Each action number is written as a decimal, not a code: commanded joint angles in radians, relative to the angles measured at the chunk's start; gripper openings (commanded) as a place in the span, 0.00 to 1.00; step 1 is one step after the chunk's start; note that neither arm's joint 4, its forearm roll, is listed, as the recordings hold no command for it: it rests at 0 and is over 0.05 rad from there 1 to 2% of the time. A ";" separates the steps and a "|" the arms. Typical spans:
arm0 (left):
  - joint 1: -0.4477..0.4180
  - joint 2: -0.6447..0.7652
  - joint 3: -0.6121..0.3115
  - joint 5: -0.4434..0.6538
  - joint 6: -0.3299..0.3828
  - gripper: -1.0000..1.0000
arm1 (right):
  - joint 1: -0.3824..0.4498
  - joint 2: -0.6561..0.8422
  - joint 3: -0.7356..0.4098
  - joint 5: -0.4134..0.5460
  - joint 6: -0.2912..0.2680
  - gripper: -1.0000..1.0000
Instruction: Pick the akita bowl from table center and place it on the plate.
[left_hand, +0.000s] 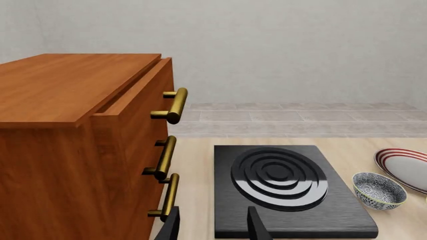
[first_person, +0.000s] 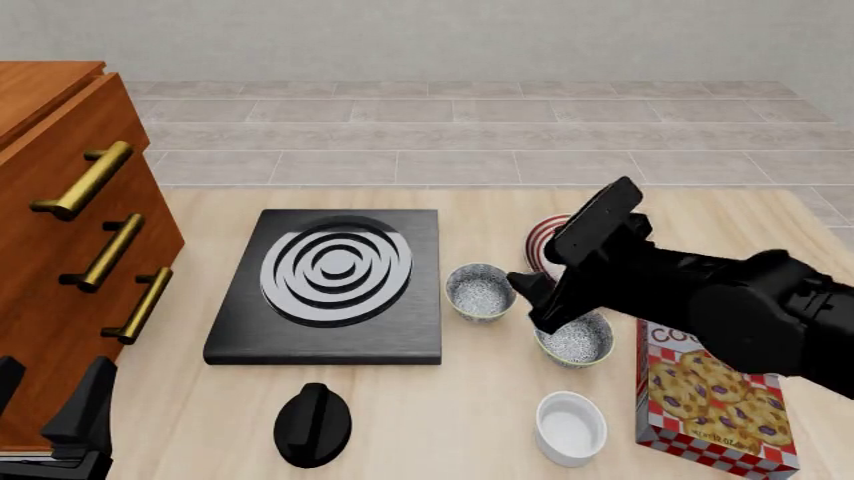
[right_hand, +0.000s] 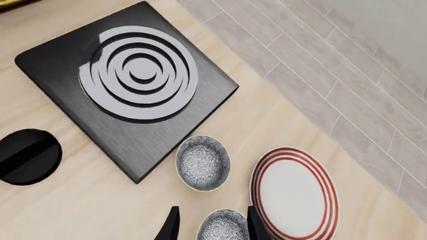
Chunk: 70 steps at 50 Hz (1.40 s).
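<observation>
**Mix-up risk as right claw lines up over twin bowls**

Akita bowl (right_hand: 223, 229), judged the smaller of two speckled dishes, sits on the counter (right_hand: 80, 210) just beside the red-striped plate (right_hand: 255, 185), not yet between the spread, empty fingers of the right claw (right_hand: 213, 227). How far above the rim the claw is cannot be told. The near-identical bowl (right_hand: 203, 163) stands close by, on the target's far side from the black stove (right_hand: 127, 85). Too little travel toward the stove could close the claw on the wrong dish or knock the two together. A pinch on the thin rim alone could tip the bowl or let it slip on the lift. The plate is near enough that a wide swing may clip its edge and shove it. The front view shows the white ramekin (first_person: 571, 428) and cookie box (first_person: 714, 400) under the forearm's path. The left claw (left_hand: 213, 227) hangs open and empty near the drawers (left_hand: 80, 150), well apart from all this.
</observation>
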 joint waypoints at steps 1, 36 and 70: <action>0.000 0.000 0.000 0.000 0.000 1.00 | 0.053 0.160 -0.096 0.021 -0.100 1.00; 0.000 0.000 0.000 0.000 0.000 1.00 | 0.059 0.379 -0.178 0.039 -0.309 1.00; 0.000 0.000 0.000 0.000 0.000 1.00 | 0.031 0.521 -0.195 0.007 -0.435 1.00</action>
